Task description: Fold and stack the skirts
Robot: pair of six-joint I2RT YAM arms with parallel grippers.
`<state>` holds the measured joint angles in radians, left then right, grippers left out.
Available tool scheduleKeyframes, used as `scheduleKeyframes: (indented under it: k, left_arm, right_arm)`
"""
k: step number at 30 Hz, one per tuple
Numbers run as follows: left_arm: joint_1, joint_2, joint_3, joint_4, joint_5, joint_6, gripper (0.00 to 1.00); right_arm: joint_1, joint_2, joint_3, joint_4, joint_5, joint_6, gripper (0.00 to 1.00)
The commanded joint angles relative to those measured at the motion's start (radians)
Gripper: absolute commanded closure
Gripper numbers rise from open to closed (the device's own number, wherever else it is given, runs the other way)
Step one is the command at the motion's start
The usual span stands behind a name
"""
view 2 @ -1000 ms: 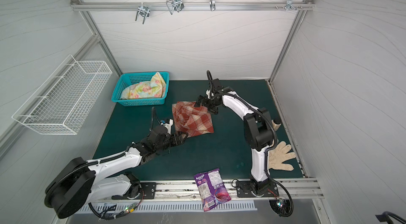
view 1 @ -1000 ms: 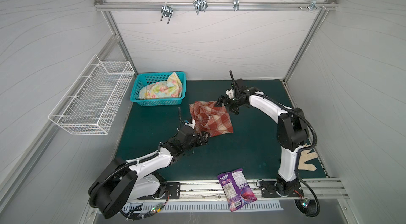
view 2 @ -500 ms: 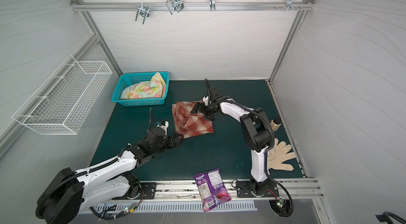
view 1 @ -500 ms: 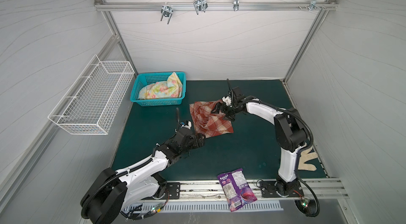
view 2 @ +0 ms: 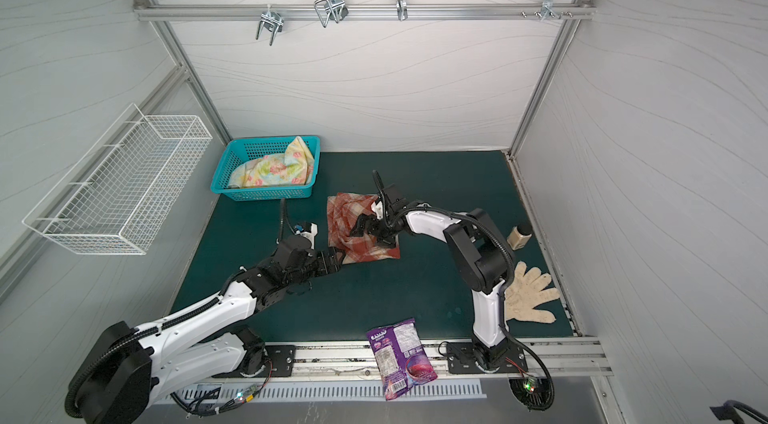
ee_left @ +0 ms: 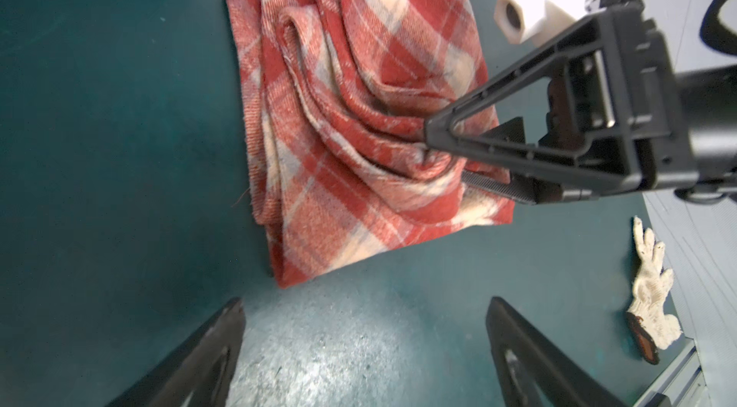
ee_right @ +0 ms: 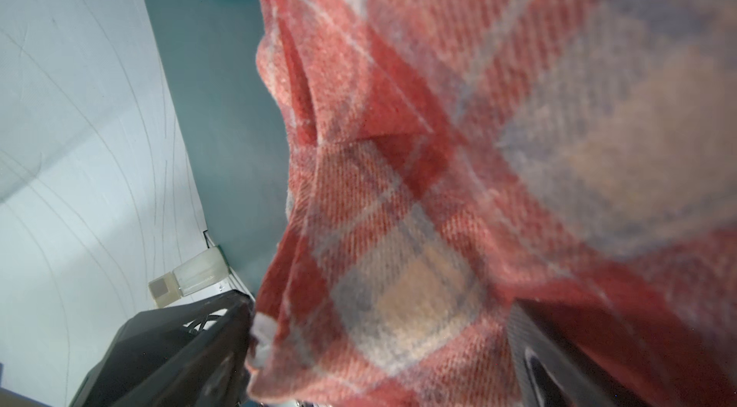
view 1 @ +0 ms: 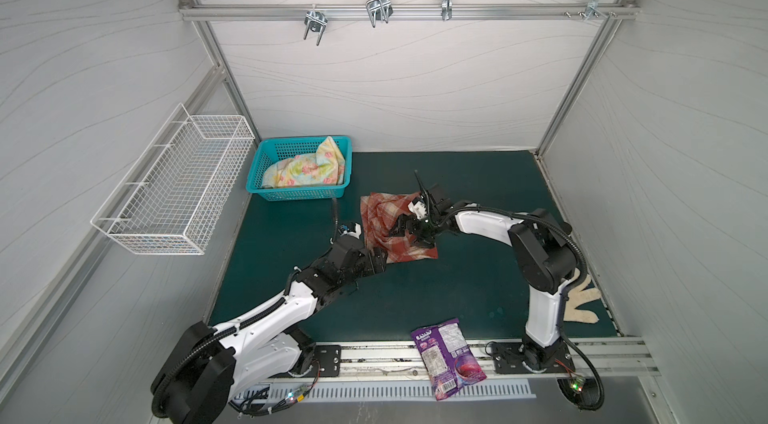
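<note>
Dropping my right gripper [view 1: 409,233] from the far corner onto the plaid skirt [view 1: 379,216] on the mat [view 1: 478,189], jaws wide over a rumpled fold, I am readying a re-pinch. The left gripper [ee_left: 365,305] is idling released beside its near corner. Skirt 2, the floral skirt [view 1: 305,170], is waiting in the basket [view 1: 291,194].

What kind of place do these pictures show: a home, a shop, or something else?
Most likely a robot test cell, not a home: left arm and right arm bolted to a front rail, white panel walls on an aluminium frame, a green mat as worktop.
</note>
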<state>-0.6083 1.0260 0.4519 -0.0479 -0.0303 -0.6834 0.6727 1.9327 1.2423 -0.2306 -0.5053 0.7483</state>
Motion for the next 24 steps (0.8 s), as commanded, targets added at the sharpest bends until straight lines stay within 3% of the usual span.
scheduleKeyframes:
  k: [1, 10, 16, 24]
  left_arm:
    - [0.008, -0.025, 0.062, -0.023, -0.007, 0.018, 0.05]
    - [0.008, 0.003, 0.173, -0.052, 0.009, 0.039, 0.05]
    - [0.008, 0.178, 0.310, -0.059, 0.074, 0.086, 0.07]
    - [0.024, 0.442, 0.487, -0.107, 0.169, 0.133, 0.09]
  right_arm:
    - [-0.006, -0.042, 0.008, 0.020, -0.029, 0.027, 0.01]
    - [-0.161, -0.055, 0.256, -0.133, -0.078, -0.054, 0.01]
    - [-0.219, 0.066, 0.413, -0.235, -0.106, -0.117, 0.01]
    - [-0.239, 0.115, 0.411, -0.208, -0.134, -0.122, 0.01]
